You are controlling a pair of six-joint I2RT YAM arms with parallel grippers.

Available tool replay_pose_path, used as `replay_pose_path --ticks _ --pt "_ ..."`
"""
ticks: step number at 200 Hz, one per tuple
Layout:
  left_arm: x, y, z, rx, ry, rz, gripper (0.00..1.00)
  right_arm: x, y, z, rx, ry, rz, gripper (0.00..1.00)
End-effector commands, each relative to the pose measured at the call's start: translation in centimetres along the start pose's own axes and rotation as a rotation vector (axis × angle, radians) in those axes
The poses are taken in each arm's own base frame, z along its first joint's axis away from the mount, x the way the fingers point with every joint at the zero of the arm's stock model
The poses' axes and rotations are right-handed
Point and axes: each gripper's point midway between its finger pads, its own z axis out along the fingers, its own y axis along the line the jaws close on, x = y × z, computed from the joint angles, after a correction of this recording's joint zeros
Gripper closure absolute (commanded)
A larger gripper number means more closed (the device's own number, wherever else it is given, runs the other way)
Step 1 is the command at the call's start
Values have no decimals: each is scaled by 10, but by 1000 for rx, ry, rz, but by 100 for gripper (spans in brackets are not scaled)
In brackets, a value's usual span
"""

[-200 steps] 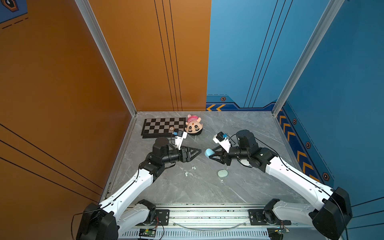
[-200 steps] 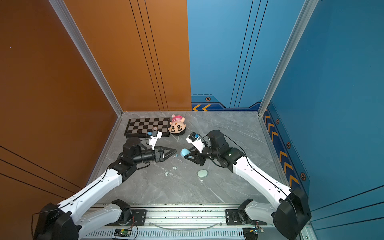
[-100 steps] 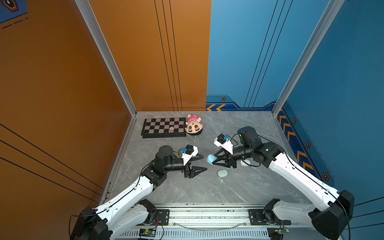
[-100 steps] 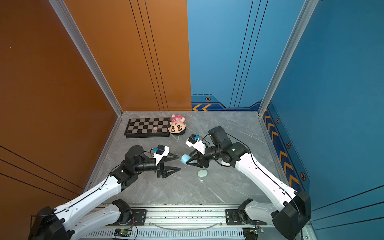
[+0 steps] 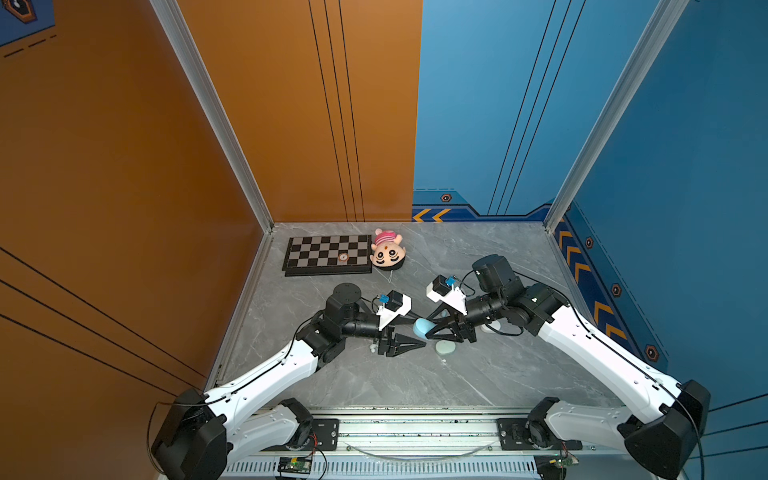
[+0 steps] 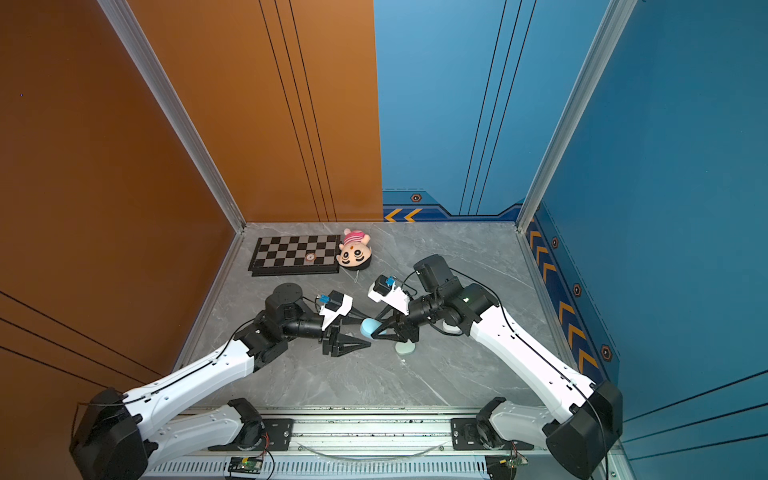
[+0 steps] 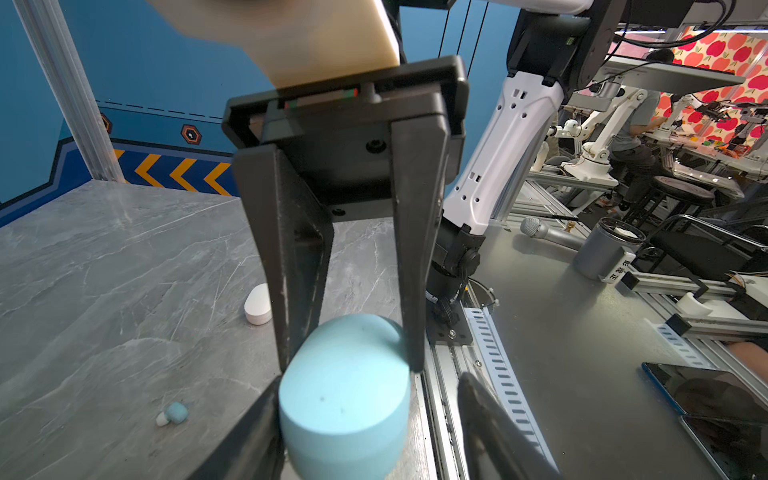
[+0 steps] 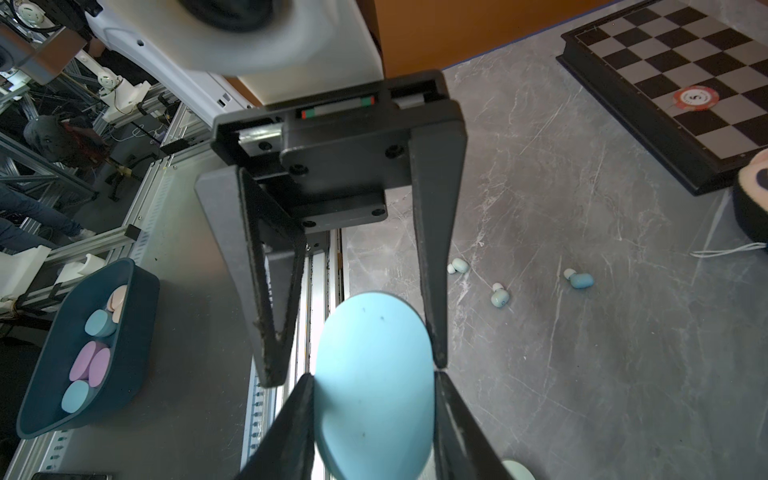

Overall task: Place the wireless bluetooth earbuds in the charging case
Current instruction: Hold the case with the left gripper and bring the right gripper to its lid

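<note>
White arm links [image 5: 270,374], black joints [image 5: 345,297], black tapered pincer fingers [image 7: 415,249], white camera mounts [image 5: 451,297] with blue connectors

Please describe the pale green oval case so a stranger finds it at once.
Look at the middle of the grey marble table. The pale green oval case lies flat there, just beside the black right gripper. Unlike the light blue oval case in that gripper, nothing holds it.

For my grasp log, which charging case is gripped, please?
The light blue case, in the right gripper; the pale green case and white case lie on the table.
</note>
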Motion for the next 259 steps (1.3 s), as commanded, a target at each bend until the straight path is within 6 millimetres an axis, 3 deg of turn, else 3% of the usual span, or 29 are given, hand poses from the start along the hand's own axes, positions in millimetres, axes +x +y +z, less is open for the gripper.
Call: replay_pose_path --ticks 1,77,143,172,204,259 --pt "-6 -7 2 47 -10 25 39 -9 8 -4 -24 -13 -31 81" --pt "-12 -4 4 38 -15 30 57 -7 10 1 -25 2 -29 81" --pt "-11 -4 6 37 -12 24 88 -7 6 3 -9 12 -23 79" --pt "-12 -3 5 35 -13 21 100 -6 2 4 13 21 -18 63" --pt "-11 -2 5 35 -11 12 100 -3 -2 2 44 27 -36 43" --pt "-11 -3 4 40 -13 5 100 4 -9 -1 90 37 -43 35"
